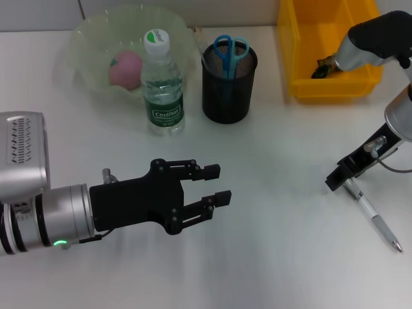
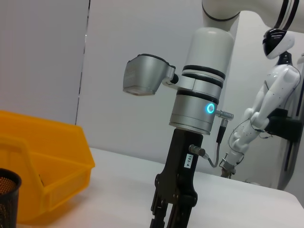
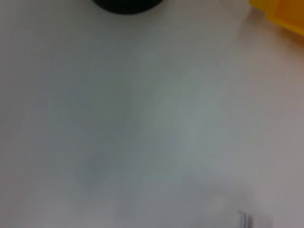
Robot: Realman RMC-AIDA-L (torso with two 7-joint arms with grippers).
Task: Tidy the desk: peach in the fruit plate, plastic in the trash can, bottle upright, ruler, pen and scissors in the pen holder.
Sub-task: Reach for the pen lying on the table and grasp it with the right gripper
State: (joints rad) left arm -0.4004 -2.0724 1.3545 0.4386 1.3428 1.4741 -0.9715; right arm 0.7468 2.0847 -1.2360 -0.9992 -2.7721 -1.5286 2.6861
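One pen [image 1: 373, 219] lies flat on the desk [image 1: 277, 193] at the right side, its upper end right at the tips of the right gripper [image 1: 339, 179] — whether those fingers pinch it or merely touch it, I cannot tell. The bottle [image 1: 162, 82] stands upright, its green label reading "Cestbon", just in front of the fruit plate [image 1: 90, 38], which holds the peach [image 1: 125, 68]. Beside the bottle, the pen holder [image 1: 228, 82] holds the scissors [image 1: 229, 51], blue handles up. The trash can [image 1: 335, 45] at the far right has something dark inside. The left gripper [image 1: 215, 185] hovers over bare desk near the front, fingers spread — holding nothing.
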